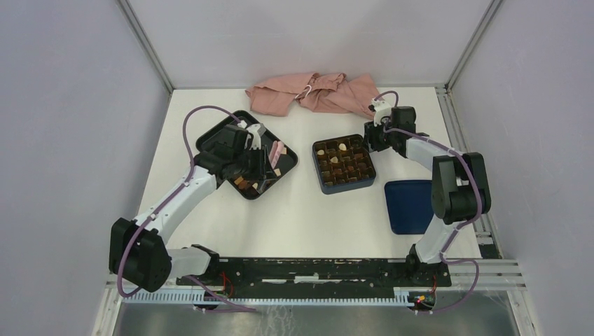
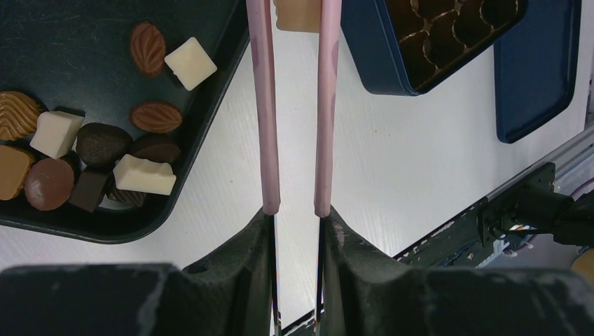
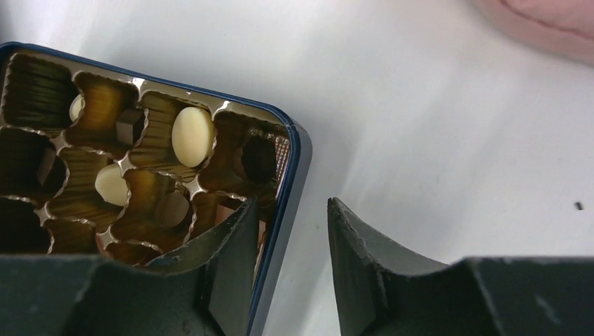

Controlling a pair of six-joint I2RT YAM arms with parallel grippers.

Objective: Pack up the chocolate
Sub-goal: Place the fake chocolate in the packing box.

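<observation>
- left pincer [image 2: 297, 38] clamps 1 light-brown choc [image 2: 297, 15] above tabletop [image 2: 420, 161], btw tray [image 2: 70, 42] & box [image 3: 298, 161]
- tray: abt 12 loose chocs [image 2: 104, 143], 3 cream
- right pincer [image 3: 292, 206]: narrow gap, empty, straddles box rim
- 3 cream chocs [image 3: 192, 136] visible in box

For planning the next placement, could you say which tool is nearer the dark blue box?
Right: the right tool straddles a wall of the dark blue box; the left tool hangs over the black tray.

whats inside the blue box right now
The blue box holds a brown gridded insert with cream-white chocolates and a few dark pieces in its cells. The nearest cells are hidden behind the right gripper's finger.
</observation>
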